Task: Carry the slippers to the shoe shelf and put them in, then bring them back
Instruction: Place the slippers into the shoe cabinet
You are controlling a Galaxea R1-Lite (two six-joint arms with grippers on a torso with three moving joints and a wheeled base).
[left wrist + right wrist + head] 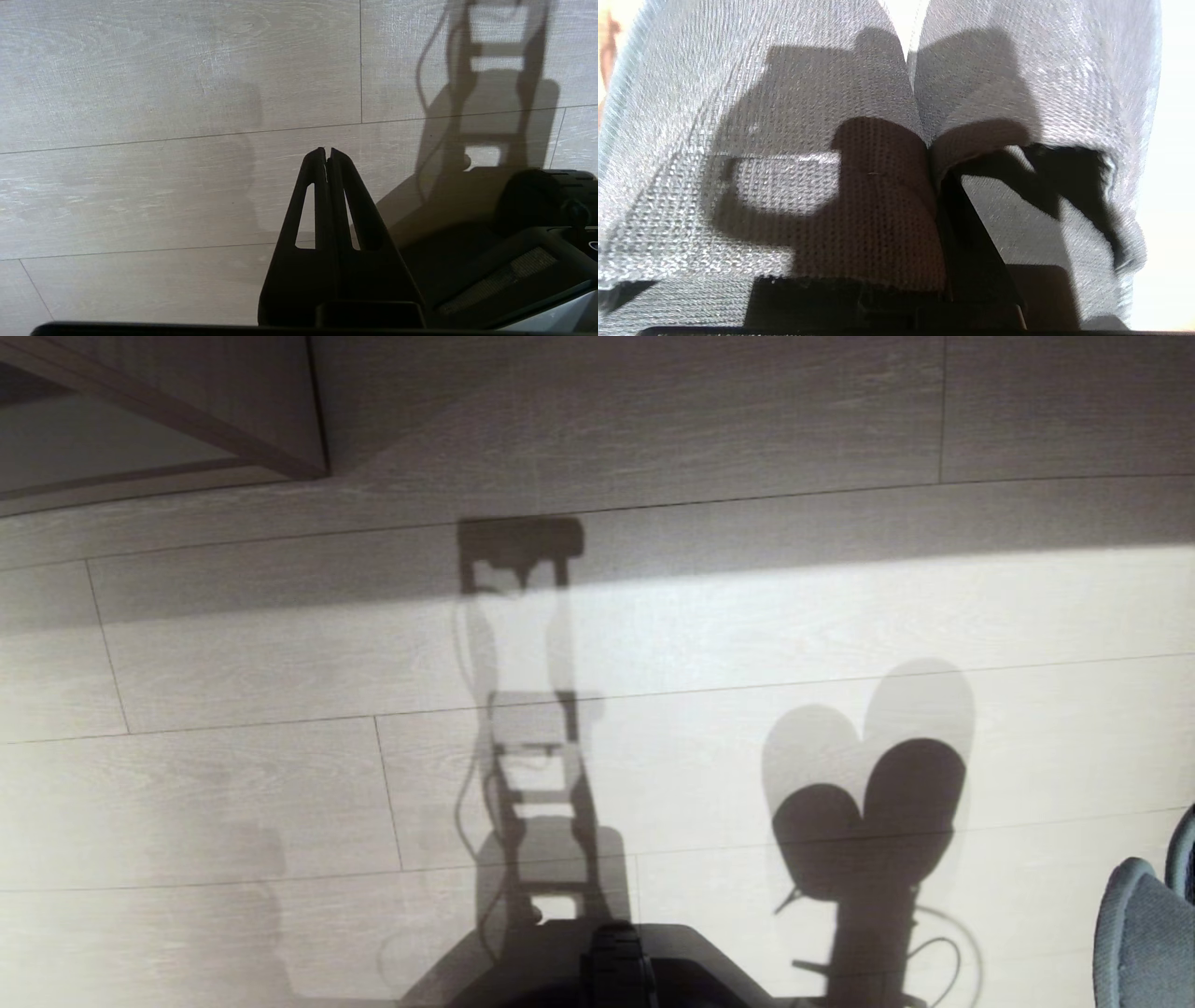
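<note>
Right end effector [931, 154] clamps both soft, light, floppy slippers [784, 116] by their inner upper edges; left end effector [327, 156] closed, idle.

Pale wood-plank floor [747, 616] bears the robot's shadows.

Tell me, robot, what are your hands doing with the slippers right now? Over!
Right gripper shut on the slippers, both pinched together. Left gripper shut, empty, above bare floor. Shoe shelf corner ahead-left. Nothing in the way.
</note>
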